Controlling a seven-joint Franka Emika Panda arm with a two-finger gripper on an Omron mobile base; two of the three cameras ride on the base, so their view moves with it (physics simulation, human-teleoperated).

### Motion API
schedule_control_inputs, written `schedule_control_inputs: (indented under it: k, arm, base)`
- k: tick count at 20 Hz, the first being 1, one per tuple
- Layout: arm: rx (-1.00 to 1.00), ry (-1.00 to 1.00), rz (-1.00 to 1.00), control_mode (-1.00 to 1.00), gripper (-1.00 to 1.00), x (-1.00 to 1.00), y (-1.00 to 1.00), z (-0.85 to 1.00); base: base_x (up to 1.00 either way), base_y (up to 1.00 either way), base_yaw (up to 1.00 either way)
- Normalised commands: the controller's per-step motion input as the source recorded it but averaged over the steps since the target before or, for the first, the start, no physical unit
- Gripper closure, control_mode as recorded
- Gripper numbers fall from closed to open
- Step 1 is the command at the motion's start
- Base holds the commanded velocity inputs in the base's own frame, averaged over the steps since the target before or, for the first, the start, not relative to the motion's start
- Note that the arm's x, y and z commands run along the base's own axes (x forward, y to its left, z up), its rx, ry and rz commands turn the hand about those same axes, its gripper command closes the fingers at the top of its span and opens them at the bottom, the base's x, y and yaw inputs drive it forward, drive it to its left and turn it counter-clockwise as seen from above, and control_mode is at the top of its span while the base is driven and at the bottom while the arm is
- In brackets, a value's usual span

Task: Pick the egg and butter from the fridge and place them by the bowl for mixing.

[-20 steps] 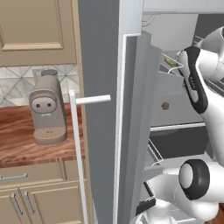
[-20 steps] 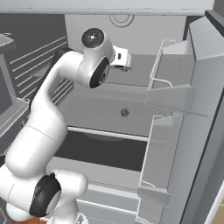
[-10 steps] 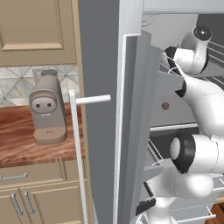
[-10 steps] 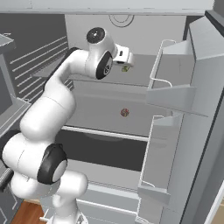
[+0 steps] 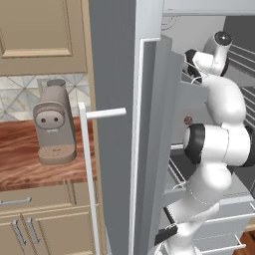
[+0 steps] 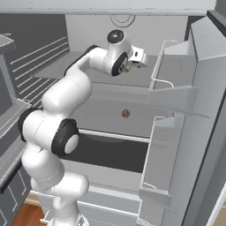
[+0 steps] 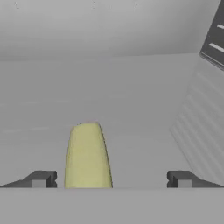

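The fridge (image 6: 88,26) stands open, and my arm reaches in over its upper shelf (image 6: 101,75). The butter (image 7: 87,155), a pale yellow-green oblong lump, lies on that shelf between my fingertips, nearer the left one. In the right base view the butter (image 6: 128,69) peeks out under the white hand. My gripper (image 7: 111,180) (image 6: 131,65) is open and holds nothing. One shelf lower sits the egg (image 6: 126,113) (image 5: 188,120), a tiny brownish ball. The bowl is out of view.
The fridge door (image 6: 190,101) with its bins hangs open on the right, close beside the hand. The other door (image 5: 149,129) carries a long white bar handle (image 5: 87,164). A coffee machine (image 5: 54,127) stands on the wooden counter (image 5: 20,159), with tan cabinets above and below.
The arm has swung deeper into the fridge along the upper shelf, bringing the hand over the butter. The jaws stayed open. The egg has not moved.
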Motion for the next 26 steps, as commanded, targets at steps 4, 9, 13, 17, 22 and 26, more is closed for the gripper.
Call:
schedule_control_inputs:
  k: [4,9,13,17,22,26]
  arm:
    - [0.0,0.05,0.0,-1.0,-1.0,0.75,-0.34,-0.14]
    - [0.0,0.06,0.0,-1.0,-1.0,0.38,-0.02,-0.09]
    - [0.0,0.04,0.0,-1.0,-1.0,0.0,0.36,-0.06]
    - [0.0,0.0,0.0,-1.0,-1.0,0.0,0.0,-0.01]
    - [0.0,0.0,0.0,-1.0,-1.0,0.0,0.0,-0.41]
    - [0.0,0.0,0.0,-1.0,-1.0,0.0,0.0,-0.57]
  base:
    - [0.0,0.0,0.0]
    - [0.0,0.0,0.0]
    - [0.0,0.0,0.0]
    - [0.0,0.0,0.0]
    - [0.0,0.0,0.0]
    - [0.0,0.0,0.0]
